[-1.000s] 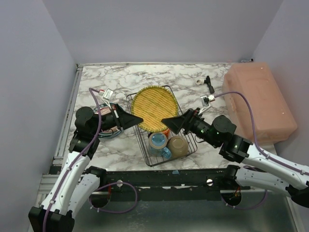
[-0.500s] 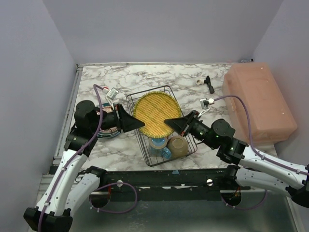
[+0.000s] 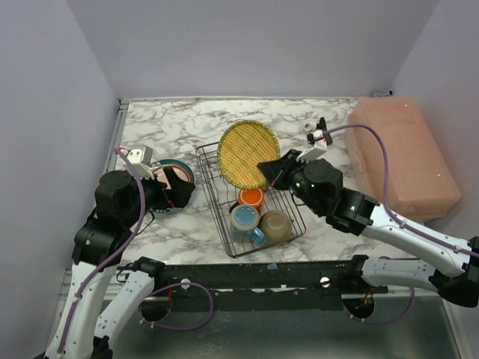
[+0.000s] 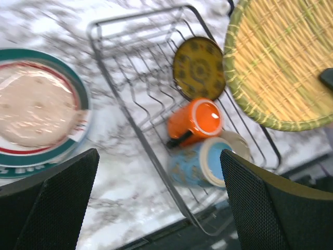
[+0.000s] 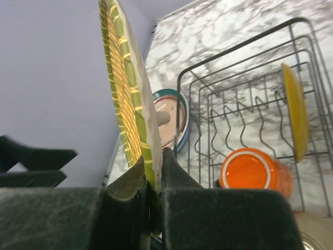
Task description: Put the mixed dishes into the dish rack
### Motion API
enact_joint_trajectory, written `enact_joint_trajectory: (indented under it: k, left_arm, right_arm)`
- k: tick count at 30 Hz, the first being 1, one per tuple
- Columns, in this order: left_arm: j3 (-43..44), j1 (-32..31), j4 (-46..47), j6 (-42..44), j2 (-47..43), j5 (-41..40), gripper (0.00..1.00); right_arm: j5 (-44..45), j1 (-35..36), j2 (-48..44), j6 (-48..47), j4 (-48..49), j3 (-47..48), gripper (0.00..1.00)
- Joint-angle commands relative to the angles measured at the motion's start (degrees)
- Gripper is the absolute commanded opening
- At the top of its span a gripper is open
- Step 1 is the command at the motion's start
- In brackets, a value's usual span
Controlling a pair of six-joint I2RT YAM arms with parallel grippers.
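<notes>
The large yellow plate (image 3: 247, 153) is clamped at its rim by the right gripper (image 3: 271, 170) above the dish rack (image 3: 223, 196); the left gripper (image 4: 158, 156) is spread open.

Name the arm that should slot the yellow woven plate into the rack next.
Right. The right hand grips the large yellow woven plate by the rim, above the black wire dish rack; the left hand is open, beside the green-rimmed plate.
</notes>
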Motion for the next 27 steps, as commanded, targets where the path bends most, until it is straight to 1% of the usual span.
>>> enact_joint_trajectory:
  k: [1, 3, 8, 14, 20, 27]
  left_arm:
    - [-3.5, -0.3, -2.3, 5.9, -7.1, -18.9, 0.99]
    - [-5.6, -0.2, -0.7, 6.4, -9.1, -19.4, 0.98]
    - [-10.1, -0.3, 2.2, 7.1, -12.9, -21.3, 0.99]
    - [-11.9, -0.3, 4.3, 7.6, -14.6, -21.6, 0.98]
    - [-11.8, -0.3, 4.5, 7.8, -12.4, -20.7, 0.98]
    - [-12.0, -0.3, 4.7, 7.8, -12.5, -20.4, 0.98]
  right_arm:
    - [9.7, 0.3, 6.3, -2.0, -11.3, 9.5, 0.0]
    - [13.0, 0.3, 9.9, -2.7, -15.1, 13.4, 0.0]
    - [21.5, 0.4, 19.7, -8.0, -22.3, 21.5, 0.0]
    - [30.3, 0.4, 26.1, -15.7, -24.2, 26.1, 0.0]
    - [32.2, 0.4, 30.1, -21.8, -20.5, 25.6, 0.0]
    - [33.4, 0.4, 35.1, -24.5, -18.2, 25.4, 0.0]
